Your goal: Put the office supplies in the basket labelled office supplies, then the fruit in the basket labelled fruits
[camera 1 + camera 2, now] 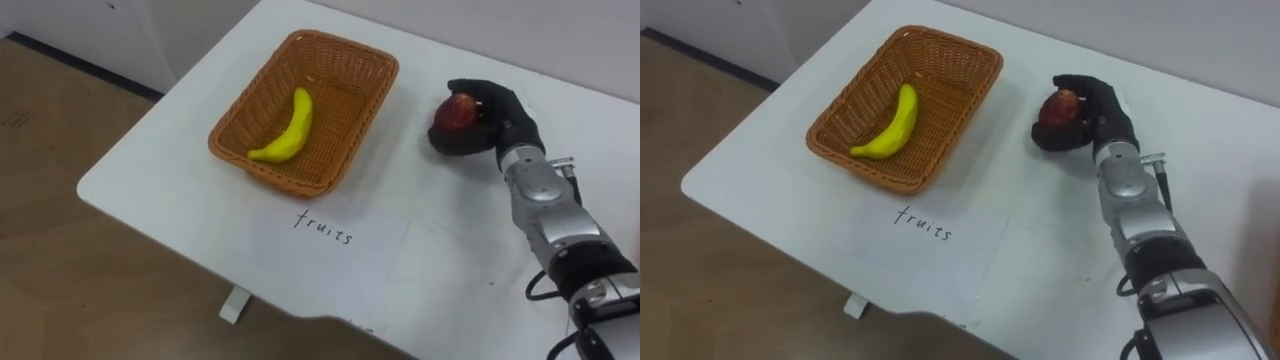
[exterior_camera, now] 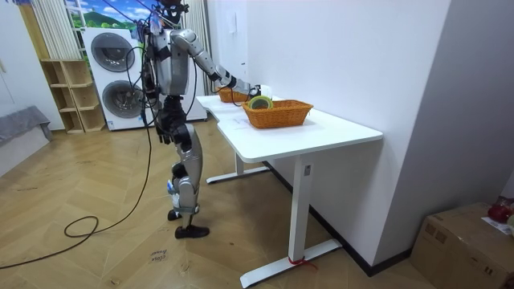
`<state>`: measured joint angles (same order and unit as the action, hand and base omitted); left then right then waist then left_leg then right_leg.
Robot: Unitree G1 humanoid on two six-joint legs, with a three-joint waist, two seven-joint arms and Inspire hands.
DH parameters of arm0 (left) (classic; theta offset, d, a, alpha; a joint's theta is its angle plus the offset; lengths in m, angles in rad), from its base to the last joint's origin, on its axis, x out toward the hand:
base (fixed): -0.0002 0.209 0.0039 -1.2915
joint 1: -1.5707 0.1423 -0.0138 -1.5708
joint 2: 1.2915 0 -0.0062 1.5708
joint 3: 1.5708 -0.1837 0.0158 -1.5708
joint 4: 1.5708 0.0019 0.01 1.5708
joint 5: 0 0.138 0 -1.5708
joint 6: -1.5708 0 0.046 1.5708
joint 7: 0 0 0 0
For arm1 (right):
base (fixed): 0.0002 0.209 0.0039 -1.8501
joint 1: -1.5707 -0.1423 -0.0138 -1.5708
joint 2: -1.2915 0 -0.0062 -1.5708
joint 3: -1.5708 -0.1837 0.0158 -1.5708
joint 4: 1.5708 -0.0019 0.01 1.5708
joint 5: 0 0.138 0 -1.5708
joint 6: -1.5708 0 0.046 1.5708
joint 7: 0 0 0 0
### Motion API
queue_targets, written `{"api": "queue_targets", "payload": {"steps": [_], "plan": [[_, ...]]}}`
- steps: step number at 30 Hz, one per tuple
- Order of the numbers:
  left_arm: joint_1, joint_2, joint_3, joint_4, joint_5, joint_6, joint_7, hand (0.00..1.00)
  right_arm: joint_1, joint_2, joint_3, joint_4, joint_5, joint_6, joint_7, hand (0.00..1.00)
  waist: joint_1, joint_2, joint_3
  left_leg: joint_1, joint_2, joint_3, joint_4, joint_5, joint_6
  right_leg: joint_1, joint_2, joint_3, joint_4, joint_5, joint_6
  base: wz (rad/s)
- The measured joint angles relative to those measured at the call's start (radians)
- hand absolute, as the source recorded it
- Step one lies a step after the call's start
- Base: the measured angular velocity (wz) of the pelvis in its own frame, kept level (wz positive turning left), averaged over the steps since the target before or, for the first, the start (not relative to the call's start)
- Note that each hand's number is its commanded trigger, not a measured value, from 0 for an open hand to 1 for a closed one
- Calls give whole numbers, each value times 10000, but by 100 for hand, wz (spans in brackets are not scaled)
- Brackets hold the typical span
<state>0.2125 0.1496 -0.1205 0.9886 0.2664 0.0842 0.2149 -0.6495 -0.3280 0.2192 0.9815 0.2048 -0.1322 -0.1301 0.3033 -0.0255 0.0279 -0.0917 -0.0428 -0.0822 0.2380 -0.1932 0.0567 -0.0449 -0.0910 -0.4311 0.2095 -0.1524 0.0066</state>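
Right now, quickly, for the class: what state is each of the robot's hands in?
Right hand: still mostly open, fingers closing round the red apple.
Left hand: cannot be told.

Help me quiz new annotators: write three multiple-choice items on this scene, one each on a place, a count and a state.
1. Where does the banana lie? A in the wicker basket; B beside it; C under it.
2. How many fruits lie in that basket? A none; B one; C three.
3. What is the right hand doing? A open, empty; B closing on the red apple; C shut, empty.
Key: 1 A, wicker surrounds it; 2 B, the banana alone; 3 B, fingers are closing round the apple.
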Motion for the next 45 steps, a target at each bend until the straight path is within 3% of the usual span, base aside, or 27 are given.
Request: {"api": "queue_targets", "payload": {"steps": [20, 26, 29, 33, 41, 42, 43, 45], "plan": [[-52, -2, -205, 104, -5, -1, -317, 0, -6, 36, -56, 279, 230, 9, 25, 100, 37, -64, 82, -49, 9, 70, 3, -2, 5, -87, 6, 68, 96, -1, 1, -1], [-65, -1, -202, 98, 12, 18, -285, 0, -6, 39, -56, 241, 308, -12, 85, 100, 28, -64, 72, -31, 30, 126, -18, -2, 5, -136, 31, 153, 95, -1, 1, -2], [-71, -1, -192, 78, -7, 13, -238, 0, 1, 62, -66, -39, 426, 55, 87, 100, -49, -81, 33, -92, 31, 133, -23, -1, 5, -194, 40, 182, 101, -1, 1, -1], [-76, -3, -189, 0, 0, -7, -209, 0, 23, 204, -47, -482, 581, 435, 134, 100, -271, -108, -24, -89, 31, 133, -17, 7, 8, -184, 32, 186, 93, -1, 1, 0], [-94, 20, 220, 130, 113, -1, -58, 0, 87, 297, -46, -2095, 636, 469, 101, 100, -536, -211, -121, 542, 52, 221, -163, 9, 8, 522, 76, 155, -245, 1, 4, 0], [-28, 21, 220, 109, 113, 0, -31, 0, 89, 297, -47, -2340, 637, 477, 93, 100, -551, -225, -143, 679, 55, 219, -181, 9, 6, 650, 78, 147, -249, 0, 4, 0], [42, 21, 250, 99, 111, 0, -20, 0, 91, 303, -50, -2659, 636, 500, 86, 100, -554, -270, -215, 710, 60, 222, -185, 9, 6, 681, 79, 137, -246, 0, 5, 0], [103, 22, 284, 43, 117, 2, -16, 0, 92, 299, -53, -3212, 646, 498, 1, 100, -561, -329, -238, 759, 66, 223, -188, 9, 6, 729, 88, 140, -247, 0, 4, 0]]}}
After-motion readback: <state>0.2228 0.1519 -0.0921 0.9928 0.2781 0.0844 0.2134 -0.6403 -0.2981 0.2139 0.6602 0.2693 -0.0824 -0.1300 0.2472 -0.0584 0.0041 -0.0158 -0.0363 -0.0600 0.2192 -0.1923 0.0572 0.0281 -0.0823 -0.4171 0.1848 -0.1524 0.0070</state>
